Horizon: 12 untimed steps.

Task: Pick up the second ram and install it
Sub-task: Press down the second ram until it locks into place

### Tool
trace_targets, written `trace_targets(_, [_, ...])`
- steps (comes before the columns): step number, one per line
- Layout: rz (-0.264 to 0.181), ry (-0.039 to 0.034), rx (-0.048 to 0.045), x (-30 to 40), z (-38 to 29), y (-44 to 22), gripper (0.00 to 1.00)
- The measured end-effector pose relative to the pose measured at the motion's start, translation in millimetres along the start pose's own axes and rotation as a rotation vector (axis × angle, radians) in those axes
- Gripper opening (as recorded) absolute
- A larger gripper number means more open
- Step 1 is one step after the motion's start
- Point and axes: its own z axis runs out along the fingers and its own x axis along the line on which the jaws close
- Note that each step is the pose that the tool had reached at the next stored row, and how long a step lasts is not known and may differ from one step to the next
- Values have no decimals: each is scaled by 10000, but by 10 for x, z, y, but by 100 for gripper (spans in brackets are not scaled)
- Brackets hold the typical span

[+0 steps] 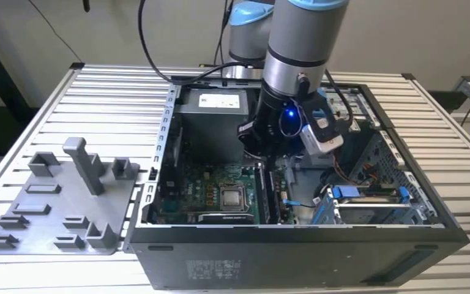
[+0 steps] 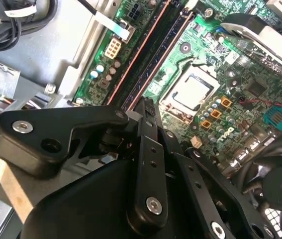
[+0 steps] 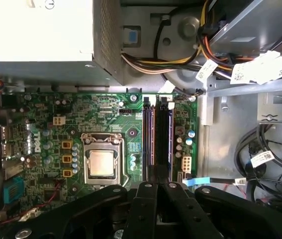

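Gripper [image 3: 158, 186] apparently closed over the seated second ram [image 3: 148, 137] — motherboard [image 3: 106, 129] below.

The arm [image 1: 296, 43] is showing a smooth silver-grey tube with pale blue caps at its joints, a darker band ringing it lower down. Black cables are trailing down beside it. Below the tube the wrist is turning black, with a small blue light glowing on it and a white-and-grey box with a blue edge strapped to its side. The gripper [image 3: 156, 186] is all matte black in both wrist views: thick rounded link arms [image 2: 56, 137], flat slim bars, silver screw heads [image 2: 22, 127] shining at the pivots, small round holes running along the bars.
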Motion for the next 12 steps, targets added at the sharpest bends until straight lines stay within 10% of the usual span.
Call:
trace_targets(5, [-109,0,-1,0,-14,0,11])
trace_targets(12, [-1350,21,0,2,-15,0,11])
